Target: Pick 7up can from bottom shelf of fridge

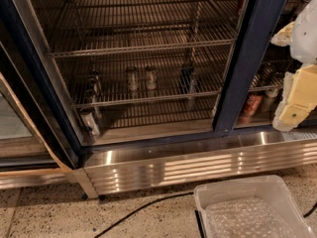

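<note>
Gripper [293,110] at far right edge, outside fridge [250,53]; open. 7up can [150,77] upright, long axis vertical, mid bottom shelf [148,100], well left of gripper and deeper in, navy door post between. Count: 2 silvery cans side by side (which is 7up unsure), a few more silvery cans to either side, 1 dark blue can [187,78], 1 red can [252,104].

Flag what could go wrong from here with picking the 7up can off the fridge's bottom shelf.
1. The left silver can and the right silver can look alike and stand side by side on the bottom shelf; the wrong one may get picked, or its neighbour toppled.
2. The hand sits at the far right, beyond the dark door post; swinging in could clip it.
3. The upper shelf leaves limited room above the cans.
</note>
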`<state>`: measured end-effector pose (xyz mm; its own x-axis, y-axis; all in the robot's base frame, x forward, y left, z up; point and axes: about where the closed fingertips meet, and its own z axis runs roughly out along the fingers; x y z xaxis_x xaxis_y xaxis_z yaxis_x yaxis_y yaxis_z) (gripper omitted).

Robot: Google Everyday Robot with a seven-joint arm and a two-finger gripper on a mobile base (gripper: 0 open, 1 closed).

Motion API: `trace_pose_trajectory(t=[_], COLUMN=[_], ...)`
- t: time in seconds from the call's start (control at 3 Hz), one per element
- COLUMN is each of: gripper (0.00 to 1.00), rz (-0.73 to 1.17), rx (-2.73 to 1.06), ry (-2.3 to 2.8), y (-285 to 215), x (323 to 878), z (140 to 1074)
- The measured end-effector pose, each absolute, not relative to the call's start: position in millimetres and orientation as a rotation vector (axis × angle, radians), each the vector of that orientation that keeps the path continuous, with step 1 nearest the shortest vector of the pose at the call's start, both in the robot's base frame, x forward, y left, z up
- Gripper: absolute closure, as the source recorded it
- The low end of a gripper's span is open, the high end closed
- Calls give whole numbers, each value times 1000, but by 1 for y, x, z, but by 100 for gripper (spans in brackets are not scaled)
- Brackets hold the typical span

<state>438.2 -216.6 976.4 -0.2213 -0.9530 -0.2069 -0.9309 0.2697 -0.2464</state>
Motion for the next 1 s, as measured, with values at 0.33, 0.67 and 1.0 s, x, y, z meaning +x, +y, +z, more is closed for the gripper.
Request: trace_pose_trajectory(t=[0.33,0.67,1.0], gripper=[0,0,0], rz=[-99,-50,19], rx=[-1724,-1744,-1786], ry=[2231,2250,2251], y=[-217,-206,-188], x=[438,440,439], z=[976,945,895])
